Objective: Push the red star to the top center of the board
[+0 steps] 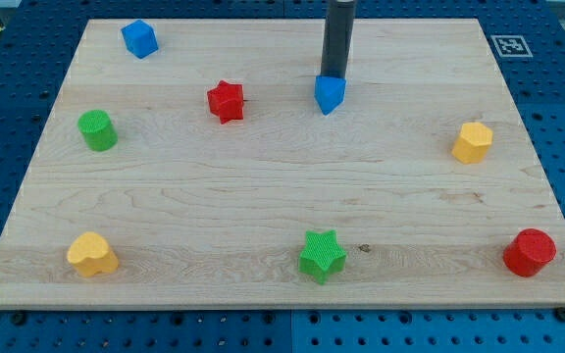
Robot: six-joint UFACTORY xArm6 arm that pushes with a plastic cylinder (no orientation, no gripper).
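The red star (pixel 226 101) lies on the wooden board (pixel 263 186), left of the middle and in the upper part. My dark rod comes down from the view's top, and my tip (pixel 333 76) stands right at the upper edge of a blue block (pixel 330 94) near the top centre. The tip is to the right of the red star, about a hand's width apart from it and slightly higher in the view.
A blue cube (pixel 139 38) is at the top left. A green cylinder (pixel 97 130) is at the left. A yellow heart (pixel 91 255) is at the bottom left. A green star (pixel 322 256) is at the bottom centre. A yellow block (pixel 472 142) is at the right, a red cylinder (pixel 530 252) at the bottom right.
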